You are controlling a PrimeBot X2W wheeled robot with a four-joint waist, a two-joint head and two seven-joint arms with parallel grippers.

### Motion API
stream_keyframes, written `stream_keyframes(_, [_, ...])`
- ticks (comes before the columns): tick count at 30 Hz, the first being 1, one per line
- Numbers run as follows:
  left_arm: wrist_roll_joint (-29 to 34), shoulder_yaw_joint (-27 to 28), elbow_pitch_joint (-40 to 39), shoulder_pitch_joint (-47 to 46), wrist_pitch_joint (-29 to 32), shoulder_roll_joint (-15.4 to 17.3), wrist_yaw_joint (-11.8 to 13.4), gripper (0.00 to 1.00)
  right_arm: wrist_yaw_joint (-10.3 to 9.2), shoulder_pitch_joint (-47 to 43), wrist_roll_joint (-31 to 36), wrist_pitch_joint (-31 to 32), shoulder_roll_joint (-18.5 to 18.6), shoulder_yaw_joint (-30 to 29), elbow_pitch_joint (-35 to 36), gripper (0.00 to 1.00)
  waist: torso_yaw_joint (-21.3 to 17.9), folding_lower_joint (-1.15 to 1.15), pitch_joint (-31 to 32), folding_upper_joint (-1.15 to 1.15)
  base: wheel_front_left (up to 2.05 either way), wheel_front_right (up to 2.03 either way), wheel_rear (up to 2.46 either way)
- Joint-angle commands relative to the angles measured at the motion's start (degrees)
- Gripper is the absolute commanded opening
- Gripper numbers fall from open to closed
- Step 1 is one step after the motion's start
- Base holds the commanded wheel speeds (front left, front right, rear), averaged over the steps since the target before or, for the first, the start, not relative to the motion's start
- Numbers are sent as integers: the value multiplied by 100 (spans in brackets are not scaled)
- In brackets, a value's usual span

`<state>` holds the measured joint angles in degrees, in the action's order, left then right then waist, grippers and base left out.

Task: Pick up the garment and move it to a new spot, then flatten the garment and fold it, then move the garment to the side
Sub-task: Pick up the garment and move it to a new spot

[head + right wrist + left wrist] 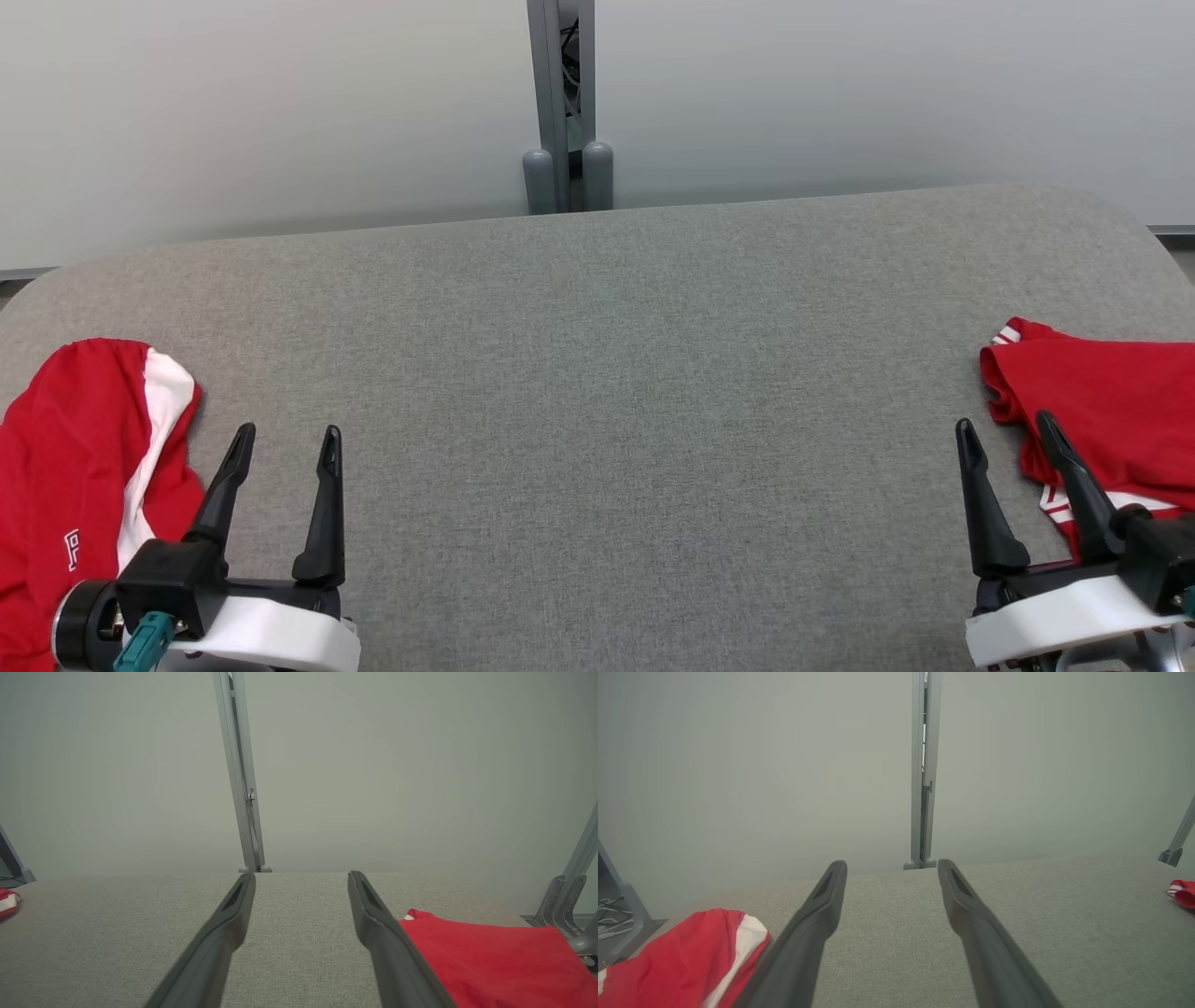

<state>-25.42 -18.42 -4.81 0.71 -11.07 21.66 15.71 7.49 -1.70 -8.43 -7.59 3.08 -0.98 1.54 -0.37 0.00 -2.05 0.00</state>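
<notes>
Two red-and-white garments lie on the grey padded table. One garment is bunched at the left edge, with a white stripe and a white letter; in the left wrist view that garment sits at the lower left. The other garment lies at the right edge, and in the right wrist view it spreads at the lower right. My left gripper stands open just right of the left garment, not touching it. My right gripper is open, its right finger over the right garment's edge.
A grey post with two round feet stands behind the table's far edge, against a pale wall. The table's corners are rounded. A metal frame bracket stands past the table's right end in the right wrist view.
</notes>
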Motion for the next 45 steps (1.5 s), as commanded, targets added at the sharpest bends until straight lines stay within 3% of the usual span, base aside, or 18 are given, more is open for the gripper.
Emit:
stream_keyframes(1, [-11,3,-34,-54,25,42,45,100,1,-5,33,-4,-2,-10,37,100,3,0,-8,0,0,0,0])
stream_keyframes(15, [-7,-48,-83,-111,2,-1,108,100,1,-55,15,34,0,-62,84,100,299,0,-1,0,0,0,0])
stream_keyframes(25, [-141,159,41,-397,-165,-55,49,100,1,145,-31,88,2,201,102,100,1455,0,-123,0,0,0,0])
stream_keyframes(31, [-140,308,103,-225,-255,-28,141,100,1,222,-30,150,28,327,23,100,2202,0,-109,0,0,0,0])
stream_keyframes(38, [-179,340,76,-140,-294,-29,138,100,1,219,-52,118,16,374,-36,100,2587,0,-116,0,0,0,0])
stream_keyframes(45, [-133,292,44,-217,-317,-12,73,100,1,258,-59,89,10,392,-97,100,2653,0,-155,0,0,0,0])
